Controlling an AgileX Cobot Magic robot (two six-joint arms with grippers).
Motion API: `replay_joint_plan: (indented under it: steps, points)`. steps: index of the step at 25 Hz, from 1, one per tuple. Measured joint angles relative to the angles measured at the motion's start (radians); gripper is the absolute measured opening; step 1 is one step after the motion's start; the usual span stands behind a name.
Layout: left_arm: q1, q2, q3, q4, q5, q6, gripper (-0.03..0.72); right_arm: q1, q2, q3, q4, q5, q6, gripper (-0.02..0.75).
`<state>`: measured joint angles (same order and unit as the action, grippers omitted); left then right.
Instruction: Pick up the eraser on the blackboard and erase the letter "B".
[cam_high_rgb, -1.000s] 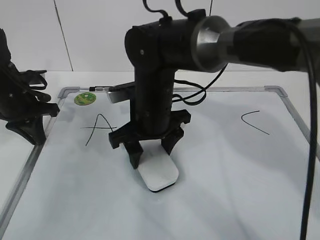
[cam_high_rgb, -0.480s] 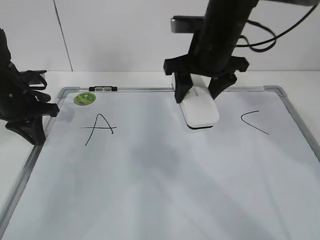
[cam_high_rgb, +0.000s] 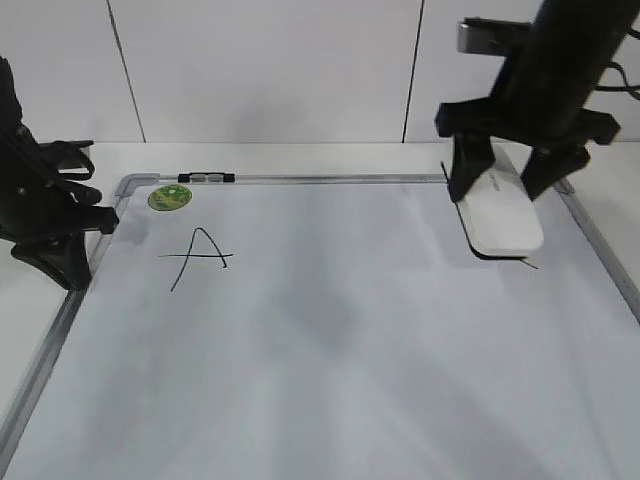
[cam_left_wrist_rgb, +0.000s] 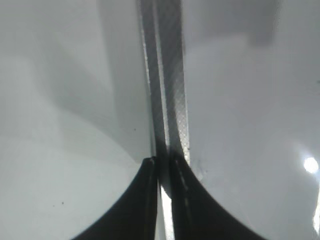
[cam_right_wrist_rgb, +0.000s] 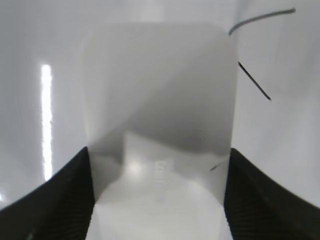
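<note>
The blackboard (cam_high_rgb: 330, 340) lies flat on the white desk (cam_high_rgb: 300, 155) and covers most of it. Near its far right corner the right hand (cam_high_rgb: 510, 190) pinches the eraser (cam_high_rgb: 502, 218) by its two long sides; in the right wrist view the dark fingers (cam_right_wrist_rgb: 60, 195) press against both edges of the white block (cam_right_wrist_rgb: 160, 110). The eraser hangs well above the board surface, over a black marker stroke (cam_high_rgb: 528, 263) whose ends show past its edge (cam_right_wrist_rgb: 255, 80). No letter "B" is visible anywhere on the board. The black "A" (cam_high_rgb: 200, 256) stands near the far left corner, just below the round green sticker (cam_high_rgb: 169, 197). The left hand (cam_left_wrist_rgb: 164, 200) hangs at the board's left frame rail (cam_left_wrist_rgb: 167, 90), its fingers pressed almost together with nothing between them.
</note>
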<state>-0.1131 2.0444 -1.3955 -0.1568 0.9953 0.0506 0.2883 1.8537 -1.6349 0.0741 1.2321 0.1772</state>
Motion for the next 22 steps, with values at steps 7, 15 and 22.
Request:
replay_joint_plan:
  steps: [7, 15, 22]
  points:
    - [0.000, 0.000, 0.000, 0.000, 0.000, 0.000, 0.034, -0.165, -0.094, 0.240, 0.027, -0.012, -0.080, 0.528]
    - [0.000, 0.000, 0.000, 0.000, 0.000, 0.000, 0.035, -0.327, -0.100, 0.278, 0.065, -0.076, -0.226, 0.528]
    - [0.000, 0.000, 0.000, 0.000, 0.000, 0.000, 0.035, -0.341, -0.048, 0.278, 0.022, -0.104, -0.257, 0.527]
